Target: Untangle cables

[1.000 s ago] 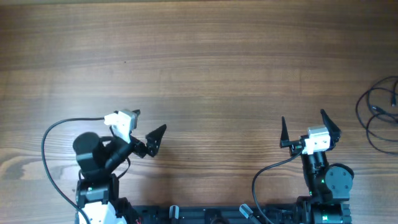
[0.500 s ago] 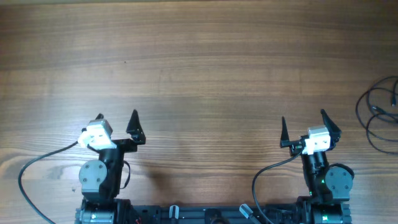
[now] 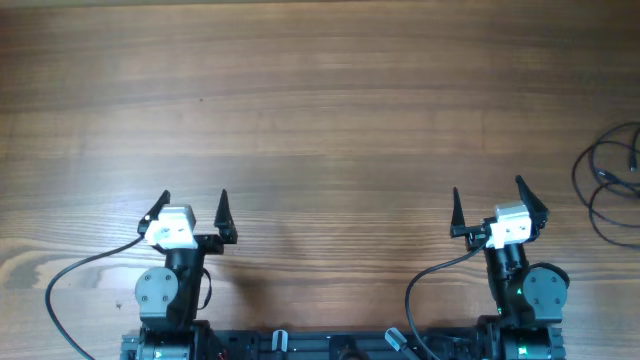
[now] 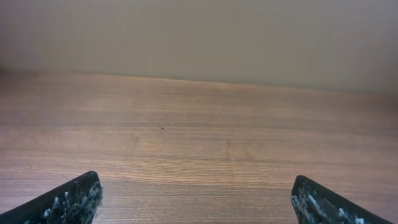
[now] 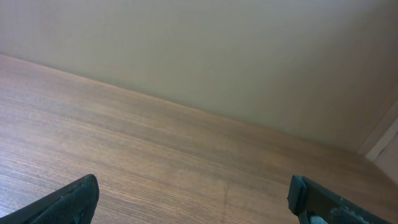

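Note:
The cables [image 3: 610, 185] lie as thin black loops at the far right edge of the wooden table [image 3: 330, 110], partly cut off by the overhead view's edge. My left gripper [image 3: 194, 203] is open and empty near the front left, far from the cables. My right gripper [image 3: 487, 201] is open and empty near the front right, about a hand's width left of the loops. Both wrist views show only bare wood between the open fingers, left [image 4: 196, 199] and right [image 5: 193, 199]; the cables are out of view there.
The arm bases and their thicker black cables [image 3: 60, 290] sit along the front edge. A pale wall stands beyond the table's far edge [image 5: 217, 112].
My left arm has swung back from a sideways turn and now points straight ahead, fingers open. The right arm and the cables have not moved.

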